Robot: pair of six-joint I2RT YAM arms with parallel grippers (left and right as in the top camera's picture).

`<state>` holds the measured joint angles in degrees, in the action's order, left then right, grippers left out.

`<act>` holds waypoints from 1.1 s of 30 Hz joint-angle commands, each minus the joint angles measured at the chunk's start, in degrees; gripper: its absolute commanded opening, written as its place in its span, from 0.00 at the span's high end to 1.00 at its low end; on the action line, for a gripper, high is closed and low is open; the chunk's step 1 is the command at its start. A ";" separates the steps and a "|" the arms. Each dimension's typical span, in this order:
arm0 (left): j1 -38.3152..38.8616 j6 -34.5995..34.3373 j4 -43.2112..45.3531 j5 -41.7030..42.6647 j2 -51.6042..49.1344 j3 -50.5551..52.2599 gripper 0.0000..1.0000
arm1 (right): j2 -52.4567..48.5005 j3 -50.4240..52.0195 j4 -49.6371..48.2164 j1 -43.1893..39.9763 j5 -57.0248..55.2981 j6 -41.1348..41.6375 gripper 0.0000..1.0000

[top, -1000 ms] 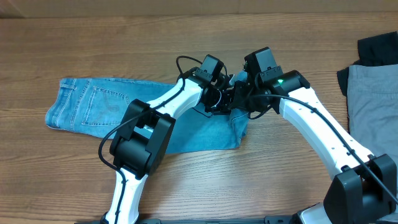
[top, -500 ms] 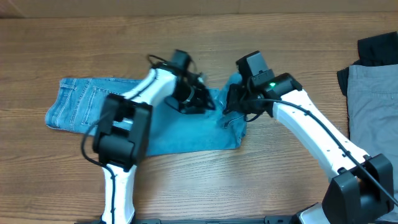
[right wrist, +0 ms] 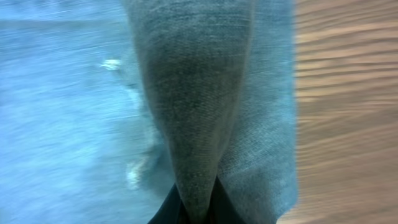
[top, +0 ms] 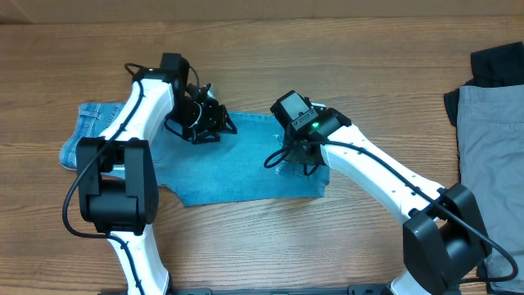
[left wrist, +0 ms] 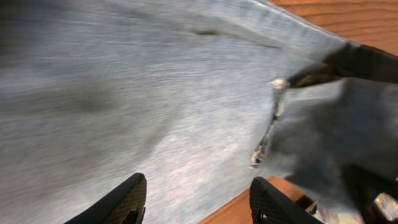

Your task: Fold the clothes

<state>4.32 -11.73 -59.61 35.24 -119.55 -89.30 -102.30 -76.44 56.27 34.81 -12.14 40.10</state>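
Observation:
The light blue denim jeans [top: 237, 168] lie flat across the middle of the table, waistband and pockets at the left end [top: 86, 135]. My left gripper [top: 214, 123] hangs over the jeans' far edge. In the left wrist view its fingers [left wrist: 202, 202] are open and empty above the denim [left wrist: 155, 93]. My right gripper [top: 291, 156] is near the jeans' right end. In the right wrist view it [right wrist: 199, 208] is shut on a raised fold of denim [right wrist: 199, 93]. Grey trousers [top: 491, 139] and a black garment [top: 498, 61] lie at the far right.
The wooden table [top: 368, 49] shows bare wood behind and in front of the jeans. A frayed hem edge [left wrist: 267, 134] crosses the left wrist view. The grey trousers and black garment reach the table's right edge.
My left gripper let go and swung left from the middle to the jeans' far edge. My right gripper moved down, carrying its pinched fold over the jeans.

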 commanded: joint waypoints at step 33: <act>0.92 4.48 -3.63 -5.86 0.81 -0.55 0.20 | -13.66 -7.10 1.68 6.08 0.52 -0.02 0.62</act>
<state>5.26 -8.54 -63.16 29.69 -119.55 -89.30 -116.36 -81.56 59.79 40.66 -18.68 41.52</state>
